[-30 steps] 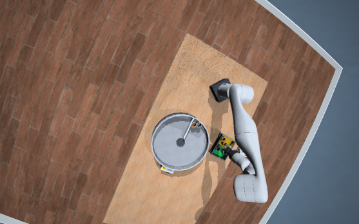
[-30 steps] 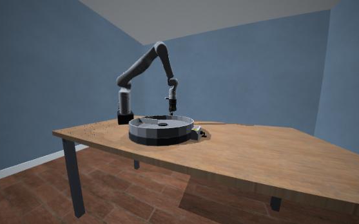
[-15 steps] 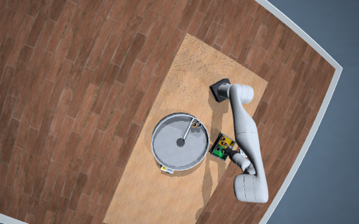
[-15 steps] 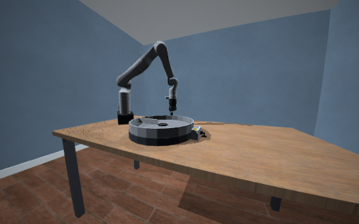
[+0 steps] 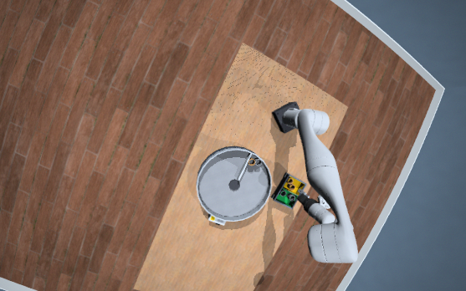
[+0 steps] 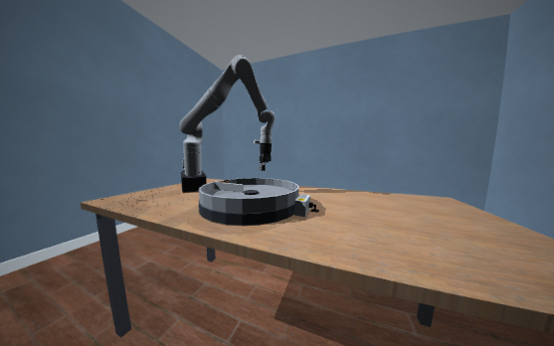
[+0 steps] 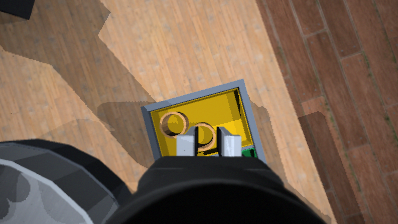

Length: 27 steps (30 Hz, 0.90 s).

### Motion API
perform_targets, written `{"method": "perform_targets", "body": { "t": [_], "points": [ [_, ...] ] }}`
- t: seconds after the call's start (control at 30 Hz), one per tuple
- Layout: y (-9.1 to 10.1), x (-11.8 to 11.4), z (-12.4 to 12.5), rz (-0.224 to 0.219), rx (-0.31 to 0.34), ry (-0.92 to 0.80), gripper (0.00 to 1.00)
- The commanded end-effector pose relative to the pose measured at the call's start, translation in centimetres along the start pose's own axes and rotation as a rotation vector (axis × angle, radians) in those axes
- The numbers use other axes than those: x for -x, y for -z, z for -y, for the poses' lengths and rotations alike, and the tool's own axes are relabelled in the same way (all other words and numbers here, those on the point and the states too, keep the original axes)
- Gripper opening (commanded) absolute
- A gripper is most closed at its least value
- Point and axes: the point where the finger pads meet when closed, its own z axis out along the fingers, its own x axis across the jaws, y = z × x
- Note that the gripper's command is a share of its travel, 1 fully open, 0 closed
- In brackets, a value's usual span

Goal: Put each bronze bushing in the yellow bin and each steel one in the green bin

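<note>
My gripper is open and empty above the bins, its fingers partly apart. The yellow bin holds two bronze bushings; one bushing stands near a corner, the other bushing lies below and partly behind the fingers in the wrist view. The green bin adjoins it and holds two bushings that look steel. On the turntable, a bronze bushing and a darker, steel-looking bushing sit side by side near the rim.
A straight bar runs from the turntable's hub to its wall, beside the two bushings. The turntable's raised wall stands next to the bins. A small control box is on its outer side. The arm's base stands on the table.
</note>
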Motion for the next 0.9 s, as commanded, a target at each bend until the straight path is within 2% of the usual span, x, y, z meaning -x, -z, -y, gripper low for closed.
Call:
{"method": "perform_targets", "body": {
  "t": [0.0,0.03,0.87],
  "points": [
    [3.5,-0.4,-0.9,-0.022,0.022,-0.01,0.47],
    [4.6,-0.4,-0.9,-0.022,0.022,-0.01,0.47],
    [4.6,-0.4,-0.8,-0.021,0.021,-0.009,0.47]
  ]
}}
